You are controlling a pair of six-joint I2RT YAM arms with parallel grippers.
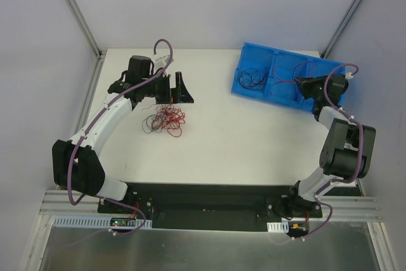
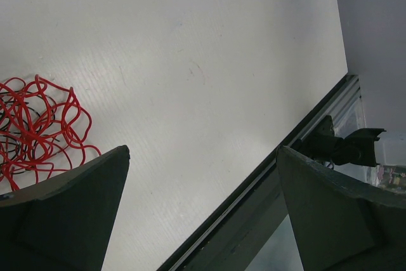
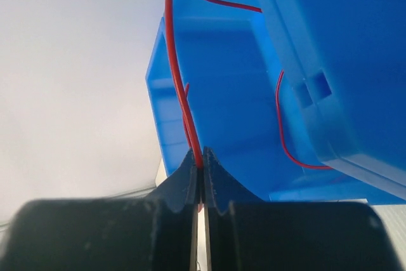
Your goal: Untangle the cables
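We see the right gripper (image 3: 202,160) pinched shut on a single red wire (image 3: 181,87). The wire runs straight away from the jaws, arches over the wall of the blue tray (image 3: 228,112) and drops inside it. The strand's long axis follows the gripper's own line of reach, so in our judgement it only has to be let go to fall into the tray. The tray sits at the far right corner of the white worktop (image 1: 241,144), and a loose bundle of black wires (image 1: 250,80) lies in its left compartment. Across the table the left gripper (image 1: 176,90) hangs with its jaws spread wide and nothing between them. The main tangle of cables (image 1: 166,120), red strands knotted with black, lies on the left half of the worktop. It is just on the near side of that gripper and well apart from the tray. The left arm is plainly the nearer one to the heap, and we judge that the next pick falls to it. The surface is smooth and matt. Pale walls close it in, with aluminium posts at the far corners.
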